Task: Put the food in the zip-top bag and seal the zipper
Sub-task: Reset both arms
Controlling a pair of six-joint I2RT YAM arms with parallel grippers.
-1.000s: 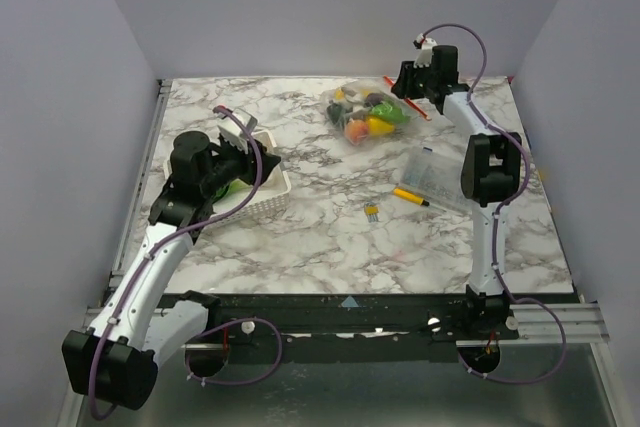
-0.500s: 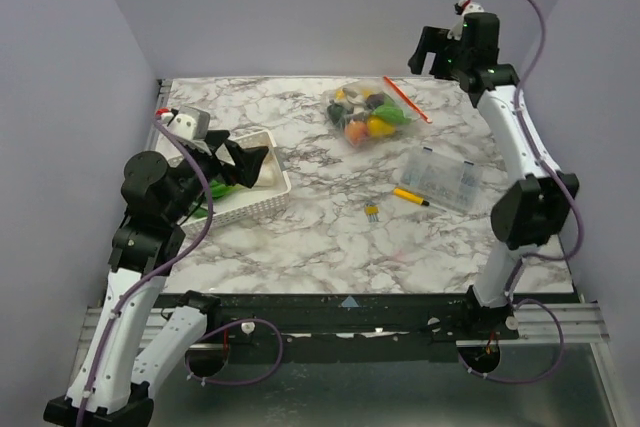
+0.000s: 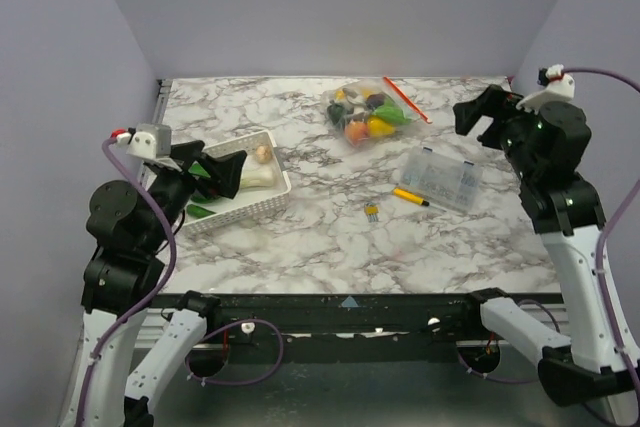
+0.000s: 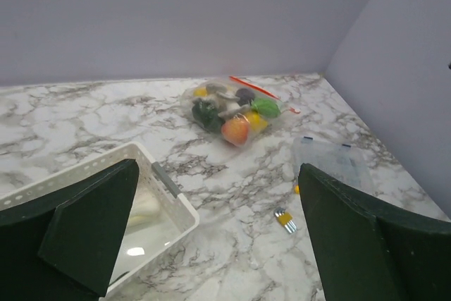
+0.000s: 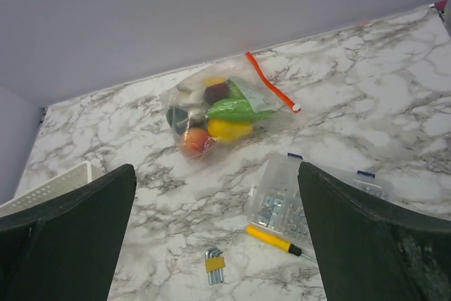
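Observation:
The zip-top bag (image 3: 366,113) lies at the back middle of the table with several pieces of food inside it: green, yellow, orange and dark purple. Its orange-red zipper (image 3: 406,98) runs along its right edge. In the wrist views the bag (image 4: 231,109) (image 5: 224,113) and the zipper (image 5: 271,88) lie far ahead of the fingers. More food stays in the white basket (image 3: 256,203): a white piece (image 3: 257,175) and green pieces (image 3: 203,210). My left gripper (image 3: 220,173) (image 4: 222,244) hangs open and empty over the basket's near side. My right gripper (image 3: 478,123) (image 5: 215,244) is open and empty, raised at the right.
A clear compartment box (image 3: 440,179) sits right of centre, with a yellow-handled tool (image 3: 410,197) against its near-left side and a small set of hex keys (image 3: 371,211) in front. Walls close off the left, back and right edges.
Both grippers have opened wide. The right arm has pulled back and to the right, away from the bag's zipper. The left arm has drawn back and left from the basket.

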